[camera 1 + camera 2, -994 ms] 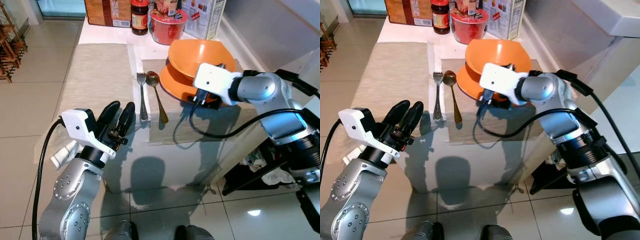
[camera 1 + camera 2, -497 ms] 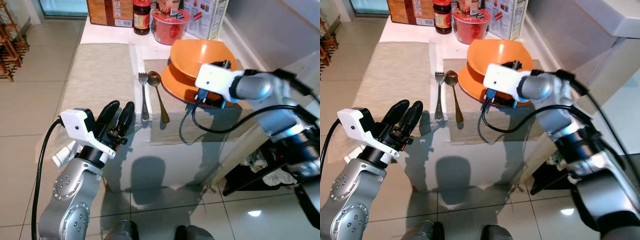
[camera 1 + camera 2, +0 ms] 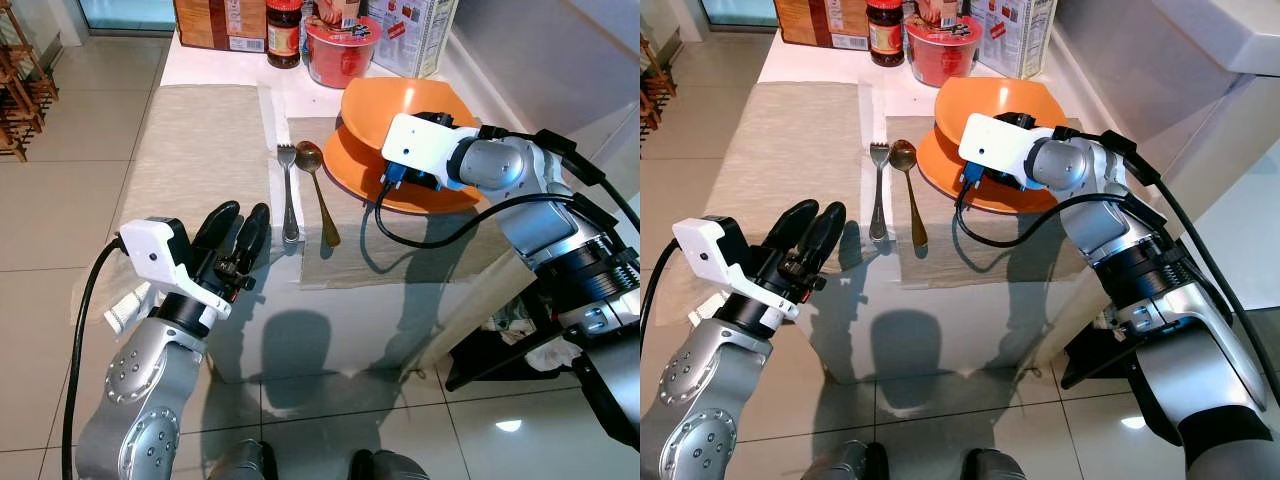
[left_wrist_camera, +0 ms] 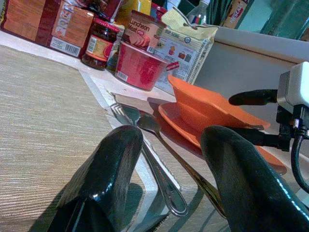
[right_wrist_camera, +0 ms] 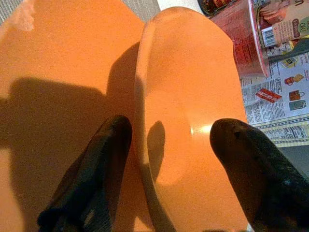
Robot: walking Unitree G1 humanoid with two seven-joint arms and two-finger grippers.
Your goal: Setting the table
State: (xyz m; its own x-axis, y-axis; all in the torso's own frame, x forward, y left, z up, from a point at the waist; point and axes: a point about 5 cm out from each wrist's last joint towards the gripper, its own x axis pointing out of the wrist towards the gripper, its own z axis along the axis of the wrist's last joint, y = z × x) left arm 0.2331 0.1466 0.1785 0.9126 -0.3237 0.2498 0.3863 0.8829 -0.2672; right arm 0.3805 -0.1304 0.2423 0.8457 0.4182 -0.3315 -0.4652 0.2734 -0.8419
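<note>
An orange bowl (image 3: 395, 105) sits on an orange plate (image 3: 345, 162) on a beige placemat (image 3: 440, 240). A fork (image 3: 287, 195) and a spoon (image 3: 318, 195) lie side by side just left of the plate. My right gripper (image 5: 171, 129) hovers over the bowl, open. Its fingers straddle the bowl's rim (image 5: 140, 111), one outside above the plate, one inside. My left gripper (image 3: 243, 212) is open near the table's front edge, short of the fork handle, holding nothing.
A red noodle cup (image 3: 342, 48), a jar (image 3: 283, 35) and printed boxes (image 3: 415, 30) crowd the table's far end. A second placemat (image 3: 200, 140) lies on the left. A wooden rack (image 3: 20, 100) stands on the floor at far left, and a grey counter (image 3: 560, 60) rises on the right.
My right gripper has shifted a little further over the bowl, away from the plate's near edge. The left arm has stayed put.
</note>
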